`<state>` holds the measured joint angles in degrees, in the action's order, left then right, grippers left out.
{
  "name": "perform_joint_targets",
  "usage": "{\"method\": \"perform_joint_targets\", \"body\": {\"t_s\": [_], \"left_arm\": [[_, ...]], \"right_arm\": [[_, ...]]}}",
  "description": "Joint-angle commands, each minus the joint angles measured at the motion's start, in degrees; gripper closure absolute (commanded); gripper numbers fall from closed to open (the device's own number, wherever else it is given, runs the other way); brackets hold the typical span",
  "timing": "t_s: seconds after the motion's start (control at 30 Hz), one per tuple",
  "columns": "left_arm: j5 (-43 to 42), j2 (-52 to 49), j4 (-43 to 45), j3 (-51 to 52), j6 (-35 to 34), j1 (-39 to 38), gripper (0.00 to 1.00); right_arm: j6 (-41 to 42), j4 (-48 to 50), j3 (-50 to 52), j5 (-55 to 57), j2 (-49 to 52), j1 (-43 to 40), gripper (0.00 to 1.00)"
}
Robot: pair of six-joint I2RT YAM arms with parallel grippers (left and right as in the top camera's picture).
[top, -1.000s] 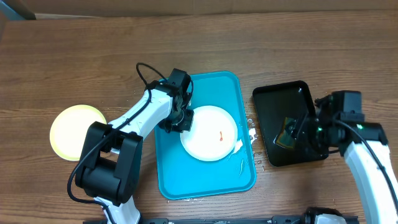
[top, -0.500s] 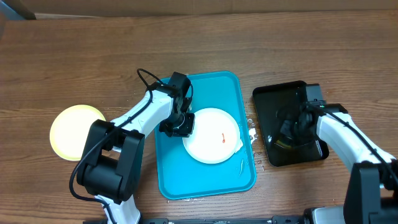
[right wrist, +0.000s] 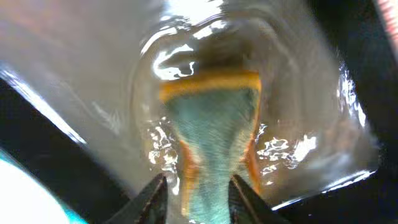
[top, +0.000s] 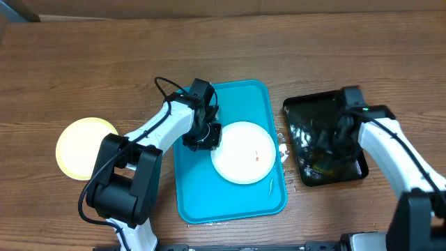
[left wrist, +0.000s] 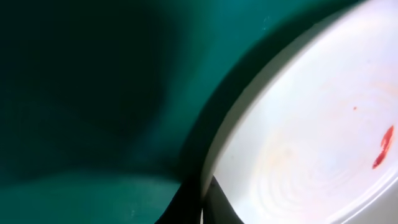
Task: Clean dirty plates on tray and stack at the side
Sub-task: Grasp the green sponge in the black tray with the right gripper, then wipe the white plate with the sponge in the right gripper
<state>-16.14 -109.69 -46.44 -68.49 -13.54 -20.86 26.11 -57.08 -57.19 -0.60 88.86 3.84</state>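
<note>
Slippage worries me most: the left gripper [top: 203, 134] sits at the left rim of the round shallow white plastic plate [top: 245, 153], which lies on the floor of the large turquoise rectangular plastic tray [top: 191, 192]. I cannot tell from any view whether its jaws pinch that rim or only rest against it. If the hold is loose, I judge the plate would skate across the tray once scrubbed, or ride up over the raised rim. The right gripper [right wrist: 199, 196] is open around the green sponge with orange edging [right wrist: 214, 134], down in the water [right wrist: 186, 68] pooled in the smaller black plastic tray [top: 315, 108]. A sponge that soaked could drip across the wooden table [top: 104, 56] on the way over, and wet plastic makes a slick plate. The orange-red smear [left wrist: 382, 146] is not yet wiped. Counting: two plates in sight, the white one and a round pale yellow-green plastic plate [top: 83, 148] lying alone on the table well to the left; one turquoise tray, one black tray, one sponge, two arms. A third plate I cannot find
</note>
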Motion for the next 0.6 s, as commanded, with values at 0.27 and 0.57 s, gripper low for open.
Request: {"method": "perform_joint_targets", "body": {"t_s": [0.27,0.57], "left_arm": [[-0.9,-0.8,0.2,0.6,-0.2,0.1,0.96],[-0.9,-0.8,0.0,0.6,-0.2,0.1,0.96]], "right_arm": [[2.3,8.7,7.9,2.3,1.7,0.2,0.68],[0.7,10.6,8.1,0.8,2.0,0.2,0.96]]}}
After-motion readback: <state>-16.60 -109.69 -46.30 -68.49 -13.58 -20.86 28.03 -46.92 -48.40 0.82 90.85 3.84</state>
